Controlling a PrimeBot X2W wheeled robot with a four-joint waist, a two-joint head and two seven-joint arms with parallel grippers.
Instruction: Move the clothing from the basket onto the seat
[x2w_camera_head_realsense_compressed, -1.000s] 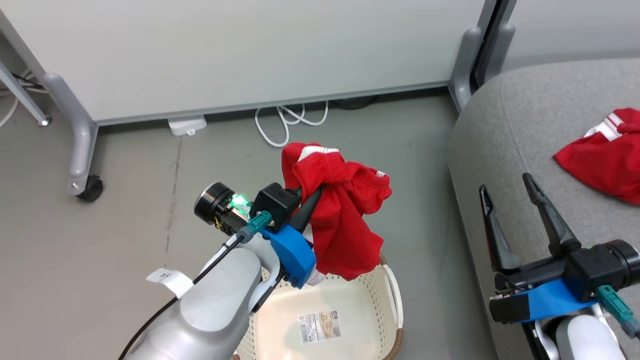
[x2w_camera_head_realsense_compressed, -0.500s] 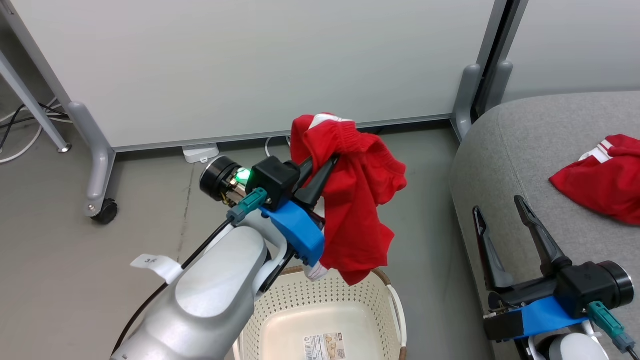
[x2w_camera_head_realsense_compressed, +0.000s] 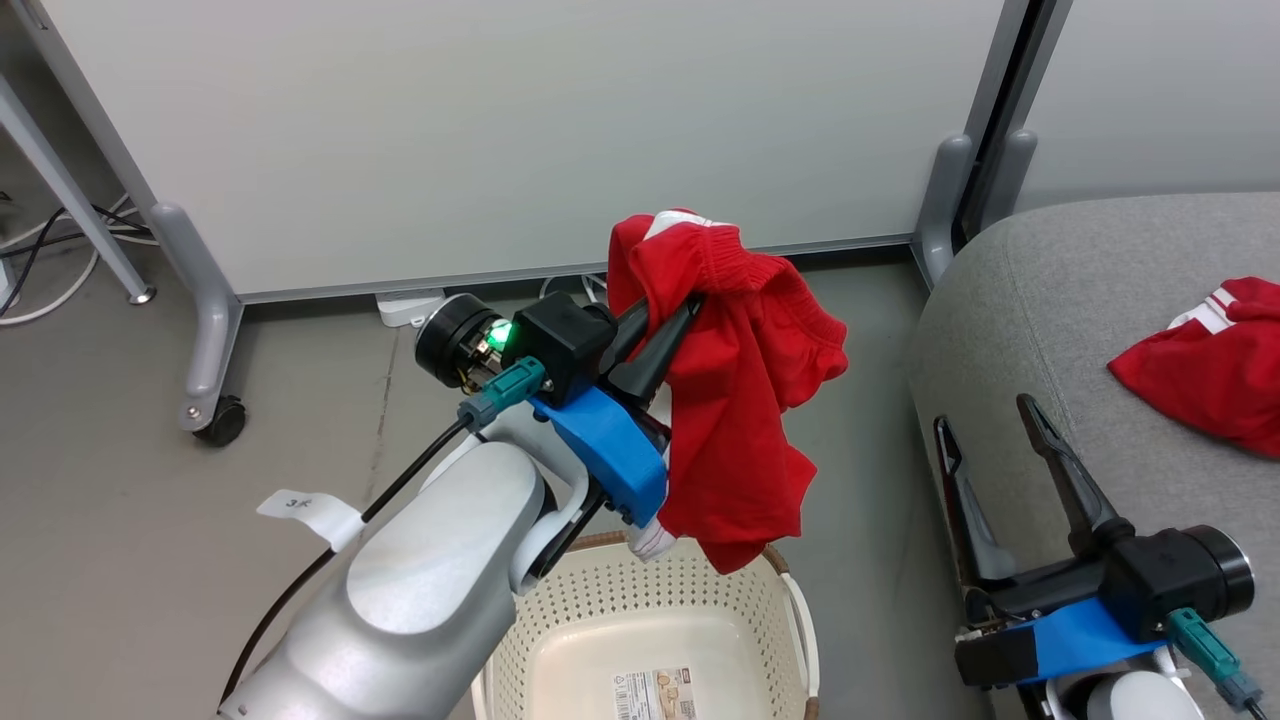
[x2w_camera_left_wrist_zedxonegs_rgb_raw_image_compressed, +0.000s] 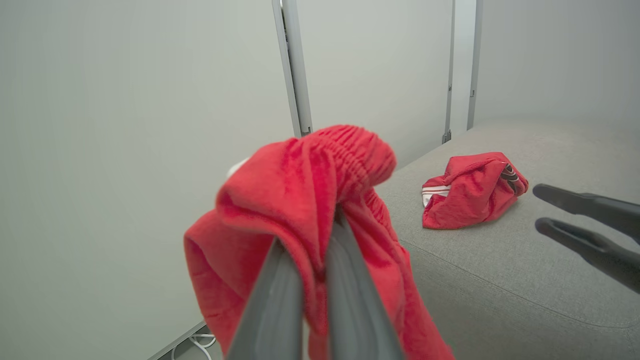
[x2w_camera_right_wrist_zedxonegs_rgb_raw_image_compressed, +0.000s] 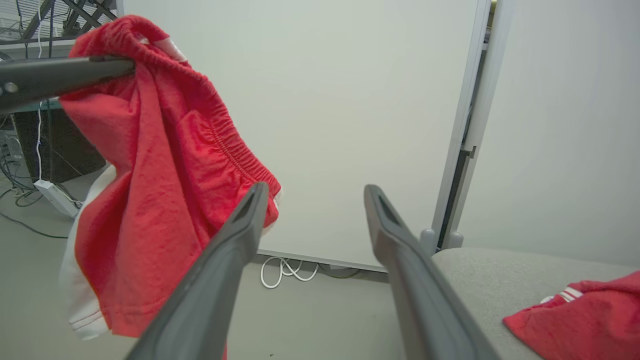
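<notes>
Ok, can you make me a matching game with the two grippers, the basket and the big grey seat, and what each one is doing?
Things:
1. left gripper
2. right gripper
3. basket
4. seat

States:
A. stands on the floor, with a sticker on its bottom
B. open, holding nothing
C. has a crumpled red garment lying on it
D. shut on red clothing held up in the air

Pairs: 1-D, 2-B, 3-A, 4-C.
</notes>
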